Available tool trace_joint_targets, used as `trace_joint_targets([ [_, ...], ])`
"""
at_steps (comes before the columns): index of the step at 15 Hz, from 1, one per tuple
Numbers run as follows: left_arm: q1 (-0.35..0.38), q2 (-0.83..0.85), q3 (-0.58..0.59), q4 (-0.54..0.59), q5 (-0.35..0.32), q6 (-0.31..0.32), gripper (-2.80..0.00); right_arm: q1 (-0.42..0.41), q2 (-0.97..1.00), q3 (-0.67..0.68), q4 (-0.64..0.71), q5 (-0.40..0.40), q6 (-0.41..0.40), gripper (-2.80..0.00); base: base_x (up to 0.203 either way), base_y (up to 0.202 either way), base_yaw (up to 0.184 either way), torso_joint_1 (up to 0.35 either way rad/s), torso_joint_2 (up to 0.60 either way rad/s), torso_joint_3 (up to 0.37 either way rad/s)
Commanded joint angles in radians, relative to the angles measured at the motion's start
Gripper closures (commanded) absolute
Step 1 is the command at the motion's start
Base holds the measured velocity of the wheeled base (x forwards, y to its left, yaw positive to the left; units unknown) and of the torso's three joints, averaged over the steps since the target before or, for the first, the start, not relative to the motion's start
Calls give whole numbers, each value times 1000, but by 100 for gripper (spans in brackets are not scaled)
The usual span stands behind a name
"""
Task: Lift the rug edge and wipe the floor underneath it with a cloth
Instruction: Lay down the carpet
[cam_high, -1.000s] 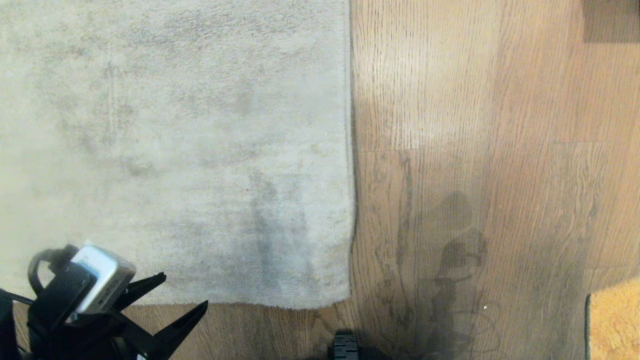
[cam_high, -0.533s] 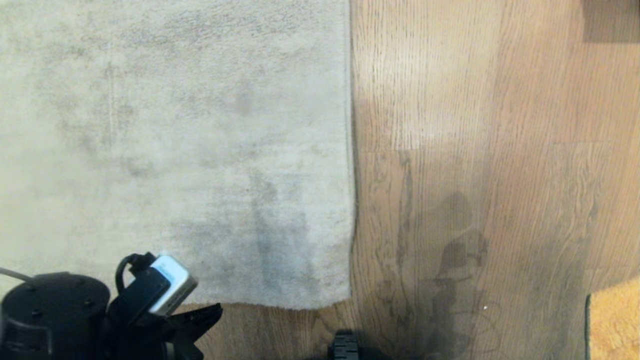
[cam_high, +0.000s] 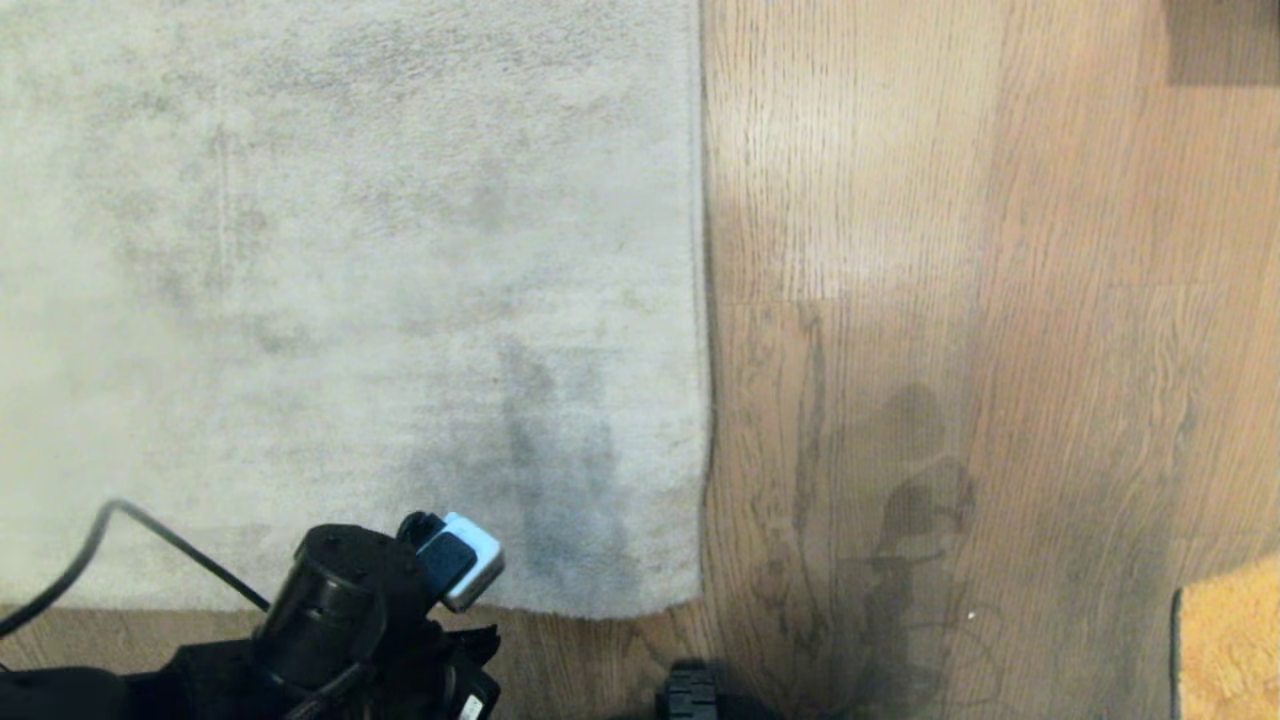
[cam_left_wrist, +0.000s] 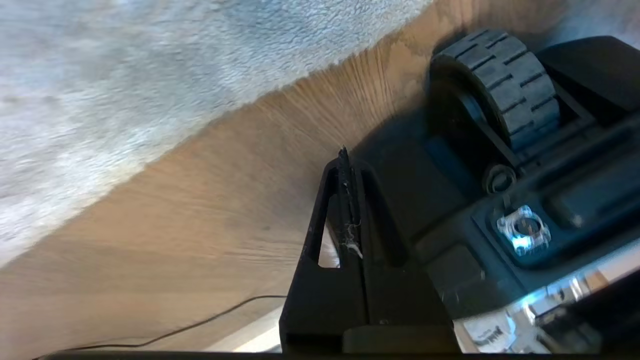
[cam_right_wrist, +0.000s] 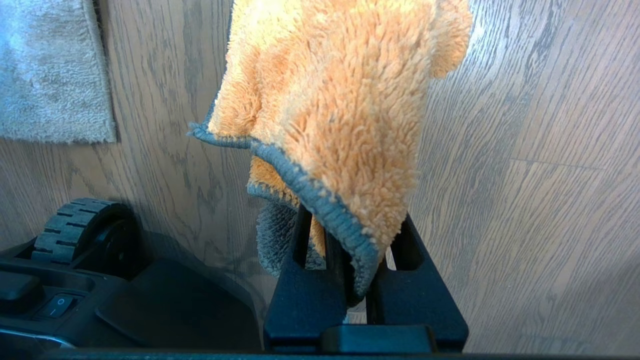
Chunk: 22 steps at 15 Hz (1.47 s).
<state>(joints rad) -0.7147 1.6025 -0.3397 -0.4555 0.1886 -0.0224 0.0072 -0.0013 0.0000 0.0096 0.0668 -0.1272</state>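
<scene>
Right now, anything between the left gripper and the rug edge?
Nothing. In the left wrist view only bare floor separates the shut left gripper from the rug edge, which lies flat.

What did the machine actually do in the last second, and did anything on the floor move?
The left gripper swung rightward along the rug's near border and snapped its open fingers shut on nothing; it now points back over the floor toward the robot's own wheel. The rug edge lies flat as before. The cloth stays clamped in the right gripper, its orange corner unmoved at the head view's lower right.
</scene>
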Motion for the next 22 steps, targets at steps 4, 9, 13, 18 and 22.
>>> trace_joint_targets([
  [4,0,415,-15,-416,3,-19,0,0,1,0,0,1,-2,0,0,0,0,0,0,0],
  [9,6,624,-182,-647,2,-31,0,0,1,0,0,1,-2,0,0,0,0,0,0,0],
  [13,6,730,-362,-661,2,-25,0,0,1,0,0,1,-2,0,0,0,0,0,0,0],
  [18,0,705,-363,-661,2,-24,0,0,1,0,0,1,0,0,0,0,0,0,0,0],
  [22,-7,574,-288,-655,2,-24,0,0,1,0,0,1,-2,0,0,0,0,0,0,0],
])
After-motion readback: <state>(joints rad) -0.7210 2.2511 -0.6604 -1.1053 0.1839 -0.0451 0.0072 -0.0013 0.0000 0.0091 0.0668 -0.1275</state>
